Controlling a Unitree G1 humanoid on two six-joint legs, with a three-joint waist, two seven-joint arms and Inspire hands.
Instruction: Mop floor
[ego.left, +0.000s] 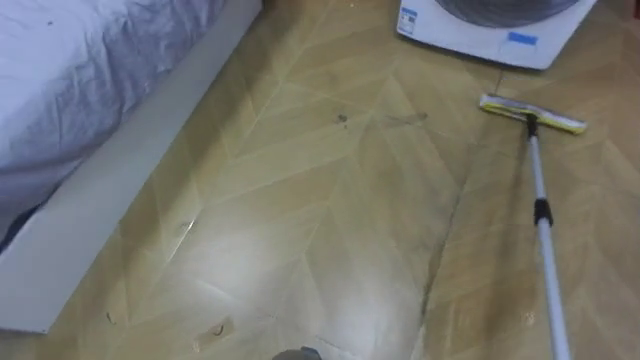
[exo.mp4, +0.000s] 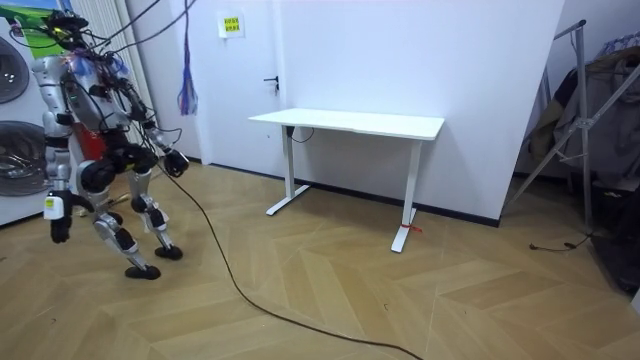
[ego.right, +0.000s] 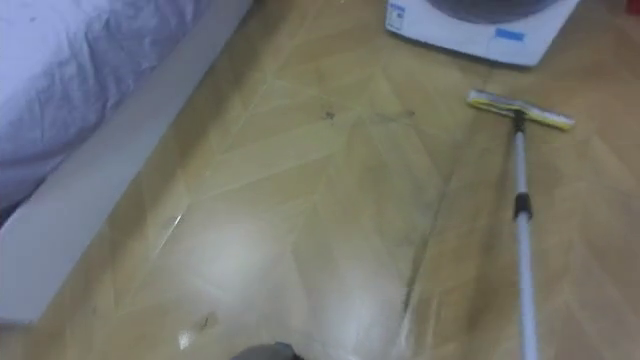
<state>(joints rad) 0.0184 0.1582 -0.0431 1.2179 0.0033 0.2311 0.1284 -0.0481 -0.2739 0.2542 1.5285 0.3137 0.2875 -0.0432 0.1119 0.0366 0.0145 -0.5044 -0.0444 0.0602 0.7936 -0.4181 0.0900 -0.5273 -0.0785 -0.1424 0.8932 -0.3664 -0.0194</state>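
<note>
Flat mop with yellow-edged head (ego.left: 532, 113) and silver pole (ego.left: 545, 240): the head lies flat on the floor, near the white appliance base (ego.left: 490, 30) and apart from it. The pole slants back and exits the eye views at lower right, so we judge the right arm carries it.

In the room view one hand (exo.mp4: 60, 230) hangs low by the thigh and the other hand (exo.mp4: 176, 160) is out at waist height. We cannot tell whether either is clenched or released, or which is which. The head out at far reach reads to us as the start of a pull stroke.

The tan herringbone wood floor (ego.left: 330, 230) has a glossy patch in the middle. Dark specks (ego.left: 342, 119) left of the head are likely the target. A bed with a pale sheet (ego.left: 80, 70) bounds the left. The robot stands by the grey-drummed washers (exo.mp4: 18, 150). The white two-legged tabletop (exo.mp4: 350, 122) is well apart.
</note>
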